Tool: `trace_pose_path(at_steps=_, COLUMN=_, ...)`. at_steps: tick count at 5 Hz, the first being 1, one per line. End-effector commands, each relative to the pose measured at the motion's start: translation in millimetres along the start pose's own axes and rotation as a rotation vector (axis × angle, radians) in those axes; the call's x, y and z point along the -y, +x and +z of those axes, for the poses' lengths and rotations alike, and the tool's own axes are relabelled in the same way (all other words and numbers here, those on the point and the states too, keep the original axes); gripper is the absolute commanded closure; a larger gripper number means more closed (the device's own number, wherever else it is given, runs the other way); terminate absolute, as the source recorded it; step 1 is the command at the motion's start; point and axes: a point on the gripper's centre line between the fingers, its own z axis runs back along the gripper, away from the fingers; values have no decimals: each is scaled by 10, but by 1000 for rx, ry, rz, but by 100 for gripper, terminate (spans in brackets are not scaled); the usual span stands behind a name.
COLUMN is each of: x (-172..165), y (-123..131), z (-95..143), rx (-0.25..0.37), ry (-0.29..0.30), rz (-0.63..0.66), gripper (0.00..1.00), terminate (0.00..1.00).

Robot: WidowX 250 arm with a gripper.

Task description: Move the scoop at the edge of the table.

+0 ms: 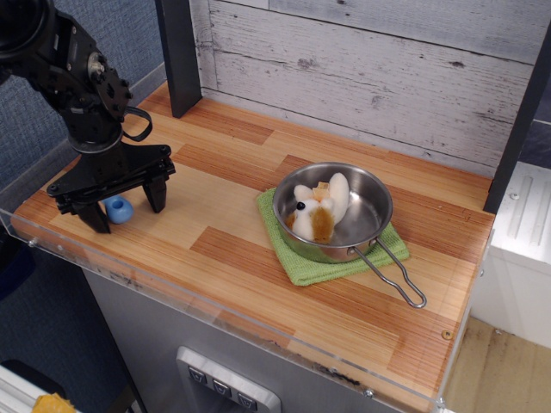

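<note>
The scoop (119, 209) shows as a small light-blue piece lying on the wooden table (232, 206) near its front left edge; its grey bowl is hidden. My gripper (126, 212) stands over it, black fingers (156, 194) spread wide to either side. The jaws are open and do not touch the scoop. The arm (73, 64) rises to the upper left.
A steel pan (334, 211) with a wire handle holds a plush toy (318, 206) and sits on a green cloth (303, 265) right of centre. A clear acrylic rim (172, 288) borders the front edge. A dark post (179, 56) stands at the back left.
</note>
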Motion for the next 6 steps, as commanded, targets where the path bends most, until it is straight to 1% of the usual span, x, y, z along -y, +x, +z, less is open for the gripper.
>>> trace_pose_path(at_steps=1, x=3, y=56, z=231, rx=63, ry=-55, rz=-2, gripper=0, terminate=0)
trace_pose_path(at_steps=2, x=133, y=206, z=542, rx=102, ry=-49, rz=-65, gripper=0, terminate=0)
trace_pose_path(at_steps=3, x=323, y=338, z=904, rx=114, ry=-88, rz=-96, gripper=0, terminate=0)
trace_pose_path(at_steps=4, x=509, y=387, z=1222, rx=149, ry=-113, rz=-119, gripper=0, terminate=0)
trace_pose_path(at_steps=5, x=673, y=409, z=1467, rx=172, ry=-137, rz=-141, gripper=0, terminate=0)
trace_pose_path(at_steps=6, x=673, y=409, z=1467, rx=172, ry=-137, rz=-141, gripper=0, terminate=0)
